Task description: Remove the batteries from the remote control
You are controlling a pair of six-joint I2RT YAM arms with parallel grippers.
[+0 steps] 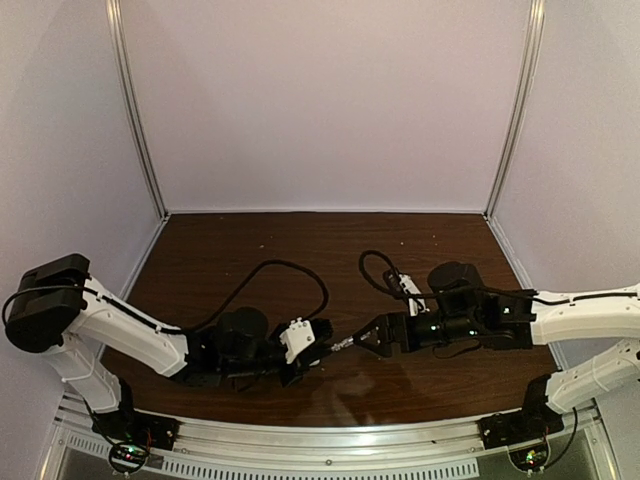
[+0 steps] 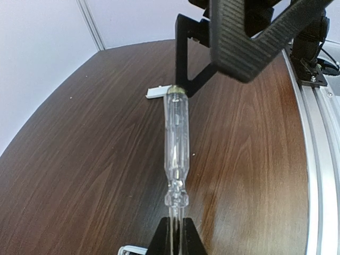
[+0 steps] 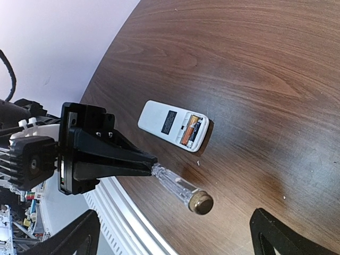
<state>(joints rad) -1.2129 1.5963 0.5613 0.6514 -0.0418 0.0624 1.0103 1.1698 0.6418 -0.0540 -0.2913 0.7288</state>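
The worktop is left open from 10 to 2 o'clock. Toward 6 o'clock, the gap between left end effector and right end effector is barred by the screwdriver, the remote control laid just beside.

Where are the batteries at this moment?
In the right wrist view, the batteries lie in the open end of the remote control, just beyond the screwdriver.
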